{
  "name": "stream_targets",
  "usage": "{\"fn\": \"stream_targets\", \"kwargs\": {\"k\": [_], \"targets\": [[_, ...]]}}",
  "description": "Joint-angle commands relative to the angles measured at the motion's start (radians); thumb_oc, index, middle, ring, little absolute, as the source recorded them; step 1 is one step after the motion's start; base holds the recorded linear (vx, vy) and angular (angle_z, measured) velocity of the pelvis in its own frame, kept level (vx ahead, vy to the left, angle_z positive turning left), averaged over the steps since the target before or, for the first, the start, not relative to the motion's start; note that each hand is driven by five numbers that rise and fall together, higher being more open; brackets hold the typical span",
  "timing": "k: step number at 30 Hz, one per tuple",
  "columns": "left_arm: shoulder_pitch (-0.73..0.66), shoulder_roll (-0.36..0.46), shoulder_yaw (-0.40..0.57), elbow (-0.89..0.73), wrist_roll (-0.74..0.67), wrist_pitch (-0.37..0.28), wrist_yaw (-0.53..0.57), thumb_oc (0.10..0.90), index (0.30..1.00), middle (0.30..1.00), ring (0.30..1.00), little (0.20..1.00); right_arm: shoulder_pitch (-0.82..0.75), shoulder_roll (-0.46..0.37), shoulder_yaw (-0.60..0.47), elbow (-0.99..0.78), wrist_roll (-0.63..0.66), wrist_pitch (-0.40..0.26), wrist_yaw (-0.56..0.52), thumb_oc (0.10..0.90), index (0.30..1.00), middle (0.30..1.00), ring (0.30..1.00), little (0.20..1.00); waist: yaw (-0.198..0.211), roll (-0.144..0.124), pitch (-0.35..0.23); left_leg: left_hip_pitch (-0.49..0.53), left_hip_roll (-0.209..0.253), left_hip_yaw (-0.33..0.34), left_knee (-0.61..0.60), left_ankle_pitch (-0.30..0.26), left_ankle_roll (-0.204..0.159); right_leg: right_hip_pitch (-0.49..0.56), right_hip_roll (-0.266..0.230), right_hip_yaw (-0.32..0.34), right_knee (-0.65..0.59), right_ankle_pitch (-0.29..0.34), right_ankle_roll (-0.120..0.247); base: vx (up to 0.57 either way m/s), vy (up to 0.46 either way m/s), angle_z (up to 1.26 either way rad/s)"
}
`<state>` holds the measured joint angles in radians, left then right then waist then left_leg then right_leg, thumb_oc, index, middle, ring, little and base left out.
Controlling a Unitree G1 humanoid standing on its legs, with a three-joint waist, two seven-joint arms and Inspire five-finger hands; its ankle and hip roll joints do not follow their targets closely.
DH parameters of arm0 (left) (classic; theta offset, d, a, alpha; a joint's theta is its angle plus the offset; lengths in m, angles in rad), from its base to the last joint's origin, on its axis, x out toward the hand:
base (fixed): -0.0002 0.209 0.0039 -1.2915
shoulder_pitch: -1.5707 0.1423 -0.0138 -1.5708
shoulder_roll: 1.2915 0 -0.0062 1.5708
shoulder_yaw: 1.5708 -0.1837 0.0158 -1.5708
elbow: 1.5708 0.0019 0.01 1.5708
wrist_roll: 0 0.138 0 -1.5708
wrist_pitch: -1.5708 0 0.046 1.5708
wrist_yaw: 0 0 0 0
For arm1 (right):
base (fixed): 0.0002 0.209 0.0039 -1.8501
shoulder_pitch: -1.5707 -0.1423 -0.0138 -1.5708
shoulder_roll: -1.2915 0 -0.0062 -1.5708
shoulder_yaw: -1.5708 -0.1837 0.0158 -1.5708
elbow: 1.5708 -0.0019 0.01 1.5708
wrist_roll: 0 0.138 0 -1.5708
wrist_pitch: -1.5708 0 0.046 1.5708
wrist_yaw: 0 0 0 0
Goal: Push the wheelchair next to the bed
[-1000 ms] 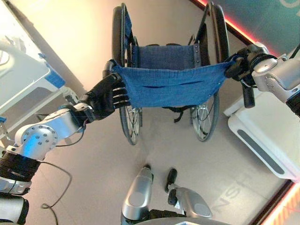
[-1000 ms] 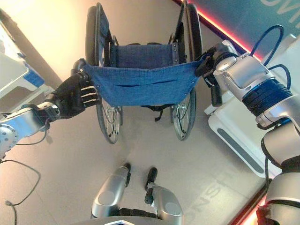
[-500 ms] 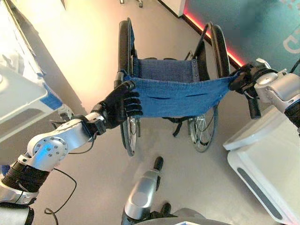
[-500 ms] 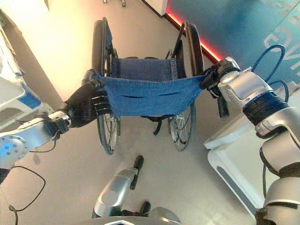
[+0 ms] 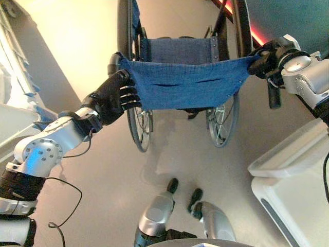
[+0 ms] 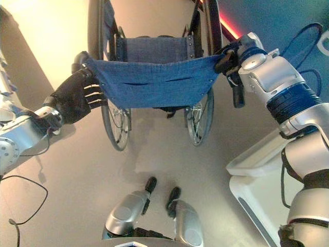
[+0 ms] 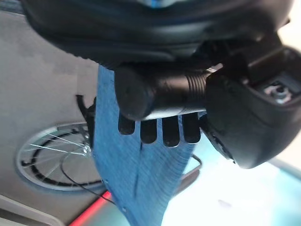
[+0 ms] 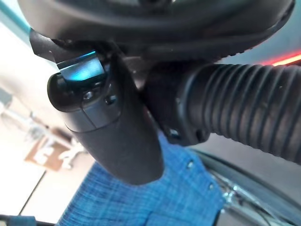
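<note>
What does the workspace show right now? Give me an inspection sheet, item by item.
Surface: smooth grey floor, sunlit at upper left.
Job's things: wheelchair with blue fabric backrest, seen from behind, two spoked wheels on the floor.
Bed: white and blue frame at the robot's left.
Clutter: white furniture at the right.
Hands: left hand curled round the left push handle; right hand at the right push handle, grip not readable.
Cables: thin black one looping below the left arm, others beside the right arm.
Surroundings: teal wall with a red light strip along its base.
</note>
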<state>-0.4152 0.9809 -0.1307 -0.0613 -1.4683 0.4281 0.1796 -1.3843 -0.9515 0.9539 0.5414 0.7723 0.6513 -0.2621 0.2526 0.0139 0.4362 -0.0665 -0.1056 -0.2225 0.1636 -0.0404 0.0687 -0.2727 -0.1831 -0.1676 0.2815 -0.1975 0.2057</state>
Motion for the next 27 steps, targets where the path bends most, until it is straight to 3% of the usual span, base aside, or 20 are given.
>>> {"fn": "stream_targets", "kwargs": {"k": [1, 3, 7, 8, 10, 11, 13, 15, 17, 22, 23, 25, 27], "targets": [[0.015, 0.074, 0.004, -0.149, -0.070, -0.092, -0.089, 0.400, 0.300, 0.300, 0.300, 0.300, -0.207, 0.140, -0.019, -0.084, 0.016, -0.188, 0.016, 0.400, 0.300, 0.300, 0.300, 0.300, 0.013, -0.095, -0.149, -0.035, 0.024, 0.153, 0.122, -0.083, -0.083, 0.167, -0.085, -0.011, -0.306, 0.448, 0.001, 0.52, -0.534, 1.19], [0.020, 0.065, -0.007, -0.162, -0.079, -0.069, -0.099, 0.400, 0.300, 0.300, 0.300, 0.300, -0.211, 0.154, -0.027, -0.117, 0.021, -0.176, -0.007, 0.400, 0.300, 0.300, 0.300, 0.300, 0.008, -0.103, -0.145, -0.005, 0.060, 0.126, 0.126, -0.098, -0.090, 0.153, -0.077, 0.003, -0.294, 0.452, 0.004, 0.42, -0.474, 0.86], [0.092, 0.019, -0.016, -0.189, -0.047, -0.032, -0.155, 0.400, 0.300, 0.300, 0.300, 0.300, -0.221, 0.165, -0.010, -0.111, 0.045, -0.193, 0.002, 0.400, 0.300, 0.300, 0.300, 0.300, 0.012, -0.126, -0.162, -0.016, 0.122, 0.112, 0.174, -0.052, -0.108, 0.176, -0.030, -0.017, -0.267, 0.388, -0.001, 0.35, -0.410, 0.81], [0.135, -0.012, -0.030, -0.201, -0.029, -0.035, -0.159, 0.400, 0.300, 0.300, 0.300, 0.300, -0.224, 0.176, 0.006, -0.106, 0.036, -0.197, 0.017, 0.400, 0.300, 0.300, 0.300, 0.300, 0.011, -0.134, -0.176, -0.023, 0.155, 0.103, 0.206, -0.002, -0.122, 0.186, 0.003, -0.025, -0.253, 0.351, -0.026, 0.21, -0.296, 0.17], [0.179, -0.058, -0.062, -0.215, 0.011, -0.068, -0.140, 0.400, 0.300, 0.300, 0.300, 0.300, -0.225, 0.196, 0.055, -0.110, 0.024, -0.205, 0.017, 0.400, 0.300, 0.300, 0.300, 0.300, 0.014, -0.147, -0.188, -0.056, 0.176, 0.095, 0.328, 0.104, -0.135, 0.202, 0.033, -0.051, -0.243, 0.320, -0.069, 0.24, -0.352, 0.31], [0.184, -0.063, -0.064, -0.217, 0.014, -0.072, -0.136, 0.400, 0.300, 0.300, 0.300, 0.300, -0.225, 0.199, 0.061, -0.109, 0.021, -0.207, 0.019, 0.400, 0.300, 0.300, 0.300, 0.300, 0.013, -0.146, -0.189, -0.063, 0.177, 0.095, 0.350, 0.113, -0.136, 0.204, 0.037, -0.056, -0.243, 0.317, -0.075, 0.19, -0.331, 0.46], [0.207, -0.105, -0.076, -0.231, 0.040, -0.110, -0.097, 0.400, 0.300, 0.300, 0.300, 0.300, -0.218, 0.229, 0.097, -0.111, 0.022, -0.232, 0.010, 0.400, 0.300, 0.300, 0.300, 0.300, 0.018, -0.158, -0.187, -0.116, 0.160, 0.113, 0.531, 0.160, -0.132, 0.221, 0.055, -0.077, -0.238, 0.298, -0.117, 0.18, -0.335, -0.02], [0.205, -0.153, -0.073, -0.236, 0.072, -0.117, -0.059, 0.400, 0.300, 0.300, 0.300, 0.300, -0.189, 0.271, 0.088, -0.148, -0.001, -0.210, -0.016, 0.400, 0.300, 0.300, 0.300, 0.300, 0.038, -0.167, -0.177, -0.179, 0.093, 0.117, 0.629, 0.127, -0.107, 0.254, 0.074, -0.099, -0.238, 0.287, -0.141, 0.26, -0.267, 0.15], [0.202, -0.172, -0.063, -0.237, 0.085, -0.121, -0.038, 0.400, 0.300, 0.300, 0.300, 0.300, -0.155, 0.307, 0.071, -0.183, -0.058, -0.183, -0.023, 0.400, 0.300, 0.300, 0.300, 0.300, 0.054, -0.160, -0.179, -0.172, 0.059, 0.138, 0.536, 0.118, -0.100, 0.289, 0.105, -0.108, -0.246, 0.271, -0.143, 0.28, -0.137, 0.15], [0.182, -0.178, -0.053, -0.241, 0.068, -0.132, -0.004, 0.400, 0.300, 0.300, 0.300, 0.300, -0.133, 0.358, 0.043, -0.197, -0.102, -0.179, -0.021, 0.400, 0.300, 0.300, 0.300, 0.300, 0.082, -0.123, -0.192, -0.137, 0.034, 0.188, 0.198, 0.152, -0.108, 0.342, 0.184, -0.117, -0.262, 0.228, -0.149, 0.26, -0.078, 0.13], [0.175, -0.184, -0.051, -0.230, 0.067, -0.123, -0.009, 0.400, 0.300, 0.300, 0.300, 0.300, -0.132, 0.370, 0.031, -0.195, -0.121, -0.166, -0.010, 0.400, 0.300, 0.300, 0.300, 0.300, 0.100, -0.105, -0.191, -0.167, 0.015, 0.226, 0.092, 0.202, -0.123, 0.381, 0.225, -0.115, -0.278, 0.207, -0.158, 0.38, -0.118, -0.12], [0.190, -0.199, -0.049, -0.232, 0.088, -0.117, -0.018, 0.400, 0.300, 0.300, 0.300, 0.300, -0.127, 0.360, 0.030, -0.195, -0.131, -0.163, 0.005, 0.400, 0.300, 0.300, 0.300, 0.300, 0.122, -0.090, -0.193, -0.219, 0.005, 0.284, -0.004, 0.275, -0.133, 0.435, 0.281, -0.108, -0.293, 0.176, -0.174, 0.43, -0.146, -0.21], [0.199, -0.200, -0.048, -0.236, 0.094, -0.119, -0.020, 0.400, 0.300, 0.300, 0.300, 0.300, -0.122, 0.354, 0.031, -0.195, -0.127, -0.168, 0.007, 0.400, 0.300, 0.300, 0.300, 0.300, 0.131, -0.087, -0.194, -0.234, 0.001, 0.300, -0.035, 0.300, -0.136, 0.454, 0.299, -0.102, -0.295, 0.164, -0.178, 0.38, -0.121, -0.24]]}}
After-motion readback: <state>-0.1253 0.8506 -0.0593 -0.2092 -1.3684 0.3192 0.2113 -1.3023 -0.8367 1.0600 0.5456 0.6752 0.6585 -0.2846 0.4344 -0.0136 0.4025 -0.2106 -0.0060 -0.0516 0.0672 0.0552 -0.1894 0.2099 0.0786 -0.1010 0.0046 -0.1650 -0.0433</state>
